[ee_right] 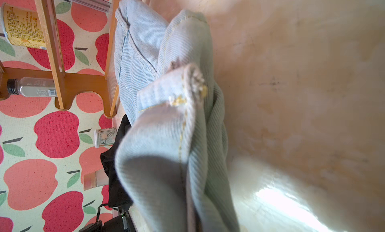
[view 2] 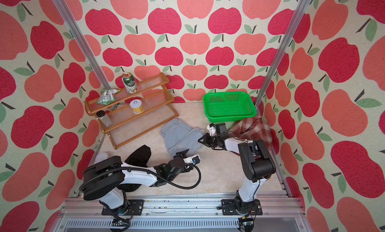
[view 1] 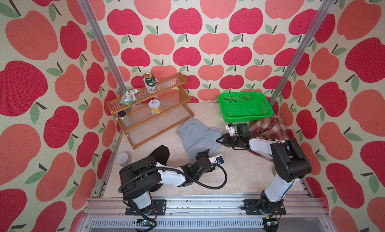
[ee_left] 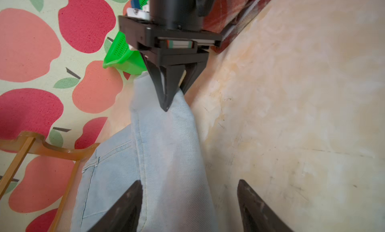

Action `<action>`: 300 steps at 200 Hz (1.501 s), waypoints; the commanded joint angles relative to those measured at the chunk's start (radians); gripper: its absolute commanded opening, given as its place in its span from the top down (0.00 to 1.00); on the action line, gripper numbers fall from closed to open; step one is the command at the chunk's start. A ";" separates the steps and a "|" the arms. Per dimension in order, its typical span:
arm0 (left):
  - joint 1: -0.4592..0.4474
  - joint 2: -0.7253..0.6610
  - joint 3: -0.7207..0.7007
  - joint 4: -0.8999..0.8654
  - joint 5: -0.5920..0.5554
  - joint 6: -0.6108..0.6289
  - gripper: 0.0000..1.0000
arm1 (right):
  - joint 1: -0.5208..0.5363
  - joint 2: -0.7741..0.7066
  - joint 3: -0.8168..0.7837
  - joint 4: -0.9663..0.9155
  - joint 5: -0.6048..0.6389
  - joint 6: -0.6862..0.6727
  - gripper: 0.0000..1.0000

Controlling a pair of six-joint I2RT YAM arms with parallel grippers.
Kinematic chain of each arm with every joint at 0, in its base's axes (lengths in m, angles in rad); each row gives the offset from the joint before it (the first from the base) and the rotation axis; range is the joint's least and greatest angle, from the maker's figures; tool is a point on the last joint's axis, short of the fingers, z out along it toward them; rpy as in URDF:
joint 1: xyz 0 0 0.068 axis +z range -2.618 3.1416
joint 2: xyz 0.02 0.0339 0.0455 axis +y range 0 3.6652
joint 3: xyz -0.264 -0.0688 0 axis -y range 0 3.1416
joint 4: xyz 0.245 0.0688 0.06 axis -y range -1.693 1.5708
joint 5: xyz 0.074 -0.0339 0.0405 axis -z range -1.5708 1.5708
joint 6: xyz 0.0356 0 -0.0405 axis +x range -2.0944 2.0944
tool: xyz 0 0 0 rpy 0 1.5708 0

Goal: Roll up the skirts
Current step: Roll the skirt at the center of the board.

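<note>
A light blue denim skirt lies crumpled mid-table. My right gripper is shut on its right edge; the left wrist view shows the closed tips pinching the cloth. In the right wrist view the denim bunches up close and hides the fingers. My left gripper stands open at the skirt's near edge, one finger over the denim, the other over bare table. A plaid skirt lies behind the right arm. A black skirt is partly under the left arm.
A green mesh basket stands at the back right, touching the plaid skirt. At the back left, a wooden tiered rack holds a can, a tin, a spice bottle and a snack packet. A jar stands near the left wall.
</note>
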 commanded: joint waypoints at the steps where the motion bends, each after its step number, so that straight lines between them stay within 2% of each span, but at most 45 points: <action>1: -0.018 0.084 0.081 0.022 -0.075 0.061 0.27 | -0.010 -0.025 0.011 -0.056 0.005 -0.030 0.94; 57: 0.004 0.223 0.188 -0.103 -0.150 0.010 0.27 | -0.026 -0.041 -0.003 -0.065 -0.005 -0.031 0.94; 70: 0.017 0.235 0.209 -0.164 -0.139 -0.023 0.28 | -0.031 -0.048 -0.005 -0.070 -0.009 -0.035 0.94; 102: 0.047 0.299 0.272 -0.281 -0.199 -0.069 0.33 | -0.047 -0.064 -0.022 -0.070 -0.017 -0.046 0.94; 114: 0.054 0.317 0.295 -0.322 -0.201 -0.082 0.44 | -0.052 -0.063 -0.024 -0.070 -0.025 -0.048 0.94; 122: 0.058 0.325 0.300 -0.339 -0.185 -0.085 0.79 | -0.055 -0.063 -0.025 -0.069 -0.027 -0.050 0.94; 129: 0.059 0.326 0.301 -0.343 -0.165 -0.086 0.93 | -0.058 -0.061 -0.025 -0.067 -0.034 -0.050 0.94; 136: 0.058 0.326 0.302 -0.347 -0.142 -0.084 1.00 | -0.064 -0.059 -0.025 -0.064 -0.040 -0.049 0.94; 154: 0.057 0.313 0.308 -0.375 -0.083 -0.098 1.00 | -0.077 -0.054 -0.012 -0.070 -0.053 -0.054 0.89; 167: 0.065 0.293 0.319 -0.425 -0.006 -0.124 1.00 | -0.091 -0.056 -0.001 -0.080 -0.064 -0.063 0.75; 180: 0.088 0.269 0.341 -0.491 0.108 -0.167 1.00 | -0.108 -0.068 -0.001 -0.080 -0.076 -0.064 0.55; 208: 0.190 0.229 0.391 -0.609 0.399 -0.300 1.00 | -0.162 -0.143 -0.074 0.003 -0.099 -0.022 0.29; 240: 0.338 0.229 0.426 -0.641 0.798 -0.443 1.00 | -0.210 -0.232 -0.189 0.117 -0.156 0.021 0.24; 247: 0.367 0.241 0.442 -0.656 0.868 -0.468 1.00 | -0.212 -0.248 -0.210 0.131 -0.160 0.022 0.21; 262: 0.429 0.273 0.466 -0.659 0.988 -0.527 1.00 | -0.208 -0.262 -0.259 0.178 -0.178 0.026 0.16; 300: 0.537 0.348 0.473 -0.552 1.275 -0.668 1.00 | -0.200 -0.217 -0.334 0.288 -0.205 0.066 0.16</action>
